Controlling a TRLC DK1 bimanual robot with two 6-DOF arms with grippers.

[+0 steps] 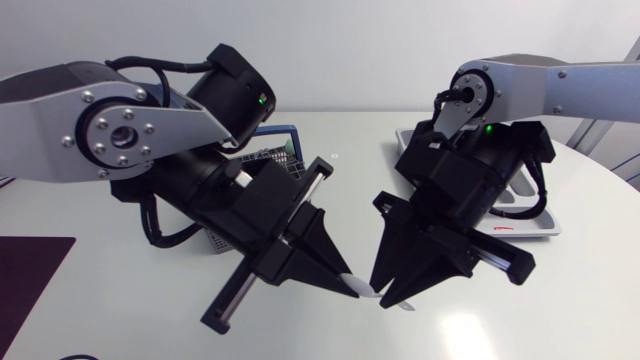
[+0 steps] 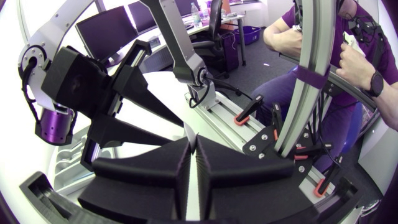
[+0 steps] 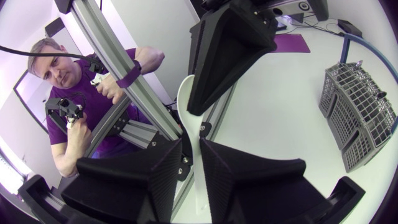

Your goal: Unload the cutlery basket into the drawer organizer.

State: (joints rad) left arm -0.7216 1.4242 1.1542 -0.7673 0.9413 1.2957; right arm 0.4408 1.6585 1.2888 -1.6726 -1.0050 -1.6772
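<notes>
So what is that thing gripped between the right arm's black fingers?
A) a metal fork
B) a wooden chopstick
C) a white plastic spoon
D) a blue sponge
C: the right wrist view shows a white plastic spoon standing up between the right arm's black fingers.

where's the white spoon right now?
Head view, front centre, well above the table: the white spoon bridges the tips of the left gripper and right gripper. Both look shut on it, mid-handover.
</notes>
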